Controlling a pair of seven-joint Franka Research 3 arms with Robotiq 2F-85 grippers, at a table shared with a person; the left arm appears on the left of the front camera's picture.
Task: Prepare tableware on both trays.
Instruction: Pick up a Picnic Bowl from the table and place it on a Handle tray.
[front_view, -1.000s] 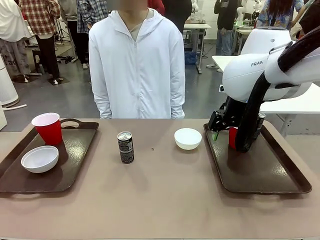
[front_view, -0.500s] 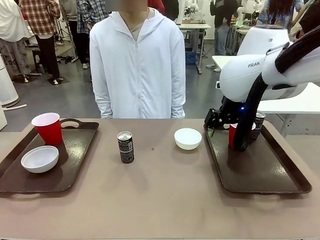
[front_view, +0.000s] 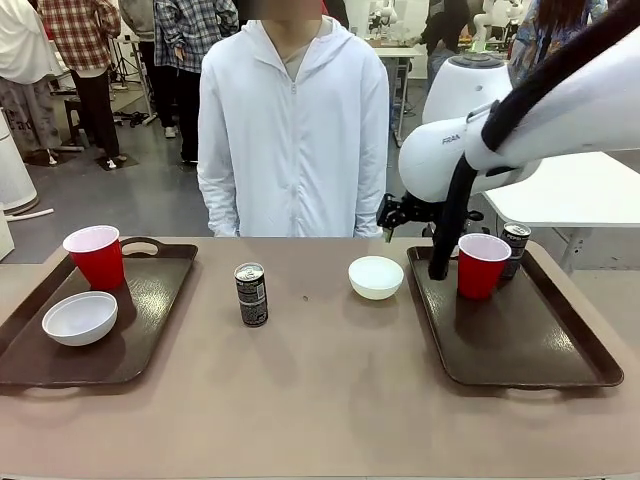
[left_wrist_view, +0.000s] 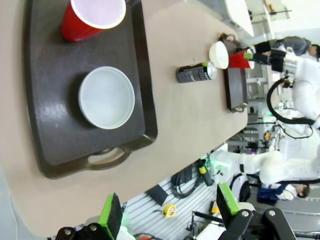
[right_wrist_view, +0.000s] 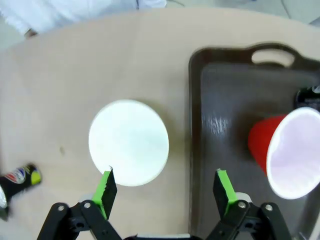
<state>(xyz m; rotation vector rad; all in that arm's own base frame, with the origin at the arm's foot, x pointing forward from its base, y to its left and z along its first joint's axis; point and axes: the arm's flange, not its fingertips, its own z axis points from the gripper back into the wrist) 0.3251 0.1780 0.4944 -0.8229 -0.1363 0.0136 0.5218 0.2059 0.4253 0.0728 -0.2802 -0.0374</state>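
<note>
The bench (front_view: 320, 410) is a matt brown top, bare along its near edge. To either side lie the left tray (front_view: 150, 310) and the right tray (front_view: 525, 345), both dark and glossy, their long sides running away from the robot. Nearest on the left tray sits the tray bowl (front_view: 80, 318), white and round. Behind it, at the far corner beside the handle cut-out, stands the left cup (front_view: 95, 257). Between the trays, straight on the bench, the loose can (front_view: 251, 294) stands upright. Farther back and to the right, the loose bowl (front_view: 376, 277) rests just beside the right tray's rim. At that tray's far end the right cup (front_view: 482, 265) stands upright, with the far can (front_view: 515, 248) just behind it.

The right hand (right_wrist_view: 164, 186) hangs above the bench over the loose bowl, fingers spread wide and gripping nothing. Its wrist view puts the bowl under the gap, nearer one finger, with the tray rim nearer the other. The left hand (left_wrist_view: 167, 202) is likewise spread wide and holds nothing, high up and looking down on the left tray. From there the insides of the tray bowl and left cup are plain, where the front view sees them at a slant.

At the far edge a person in a white zipped hooded jacket stands facing the robot. Behind are a grey floor, other white benches and more people.
</note>
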